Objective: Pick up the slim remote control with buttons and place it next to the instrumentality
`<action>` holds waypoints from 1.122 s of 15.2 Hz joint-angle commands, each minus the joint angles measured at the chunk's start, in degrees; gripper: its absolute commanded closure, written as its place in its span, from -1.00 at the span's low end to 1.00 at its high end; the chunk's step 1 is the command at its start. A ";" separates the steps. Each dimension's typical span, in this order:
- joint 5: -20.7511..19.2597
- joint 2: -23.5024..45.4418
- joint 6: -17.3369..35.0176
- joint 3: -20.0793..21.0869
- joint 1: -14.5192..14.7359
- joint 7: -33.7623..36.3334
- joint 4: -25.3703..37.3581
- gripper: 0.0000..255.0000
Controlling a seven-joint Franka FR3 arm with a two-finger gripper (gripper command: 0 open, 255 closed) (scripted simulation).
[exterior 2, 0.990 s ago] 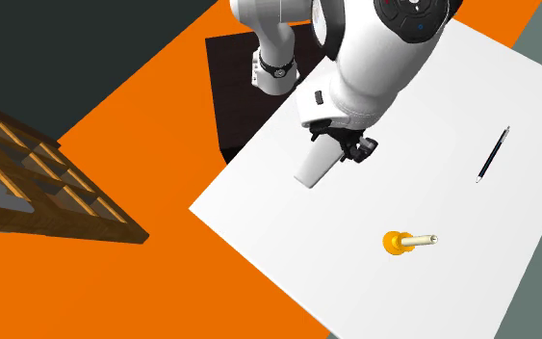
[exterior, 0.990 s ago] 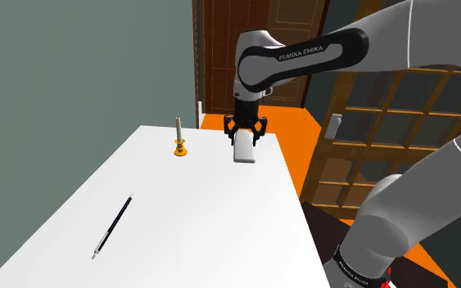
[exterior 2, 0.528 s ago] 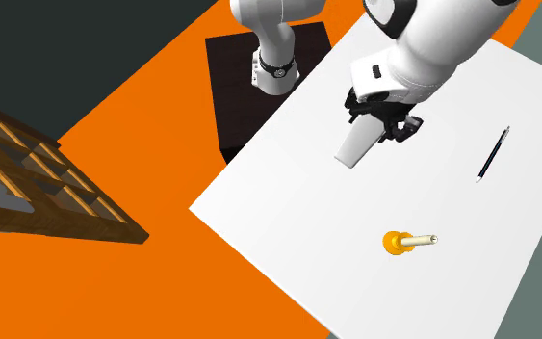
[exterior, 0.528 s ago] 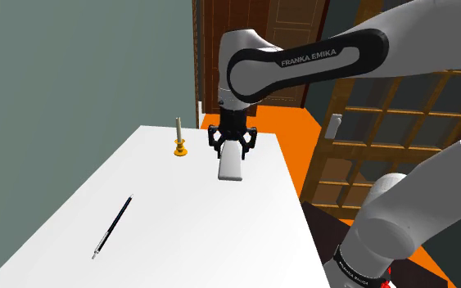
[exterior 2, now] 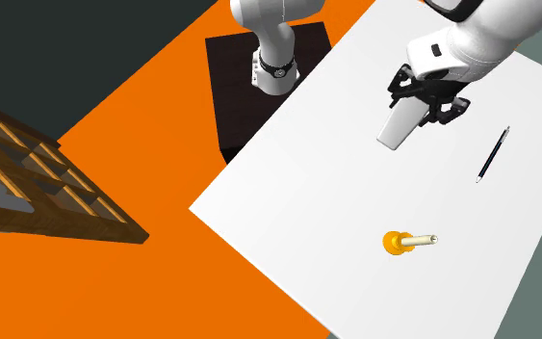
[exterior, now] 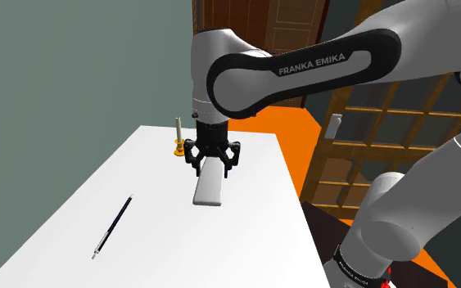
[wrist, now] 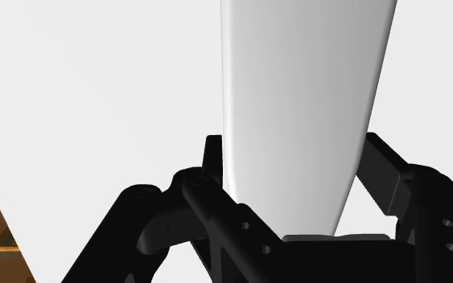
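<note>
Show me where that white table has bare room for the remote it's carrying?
Widest bare stretch: the table between the orange-based post and the edge nearest the stand. Also free: the strip between the black pen and the post. Nowhere is crowded.

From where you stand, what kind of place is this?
Probably a room in a house: a panelled wooden door, a wooden lattice frame, an orange floor and a plain white table.
</note>
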 commanded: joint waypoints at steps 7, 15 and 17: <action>0.71 2.26 4.43 3.88 1.53 4.74 -1.84 1.00; 0.49 4.46 10.95 4.89 1.52 5.13 -6.25 1.00; 0.49 4.51 11.07 4.91 1.52 5.14 -6.33 1.00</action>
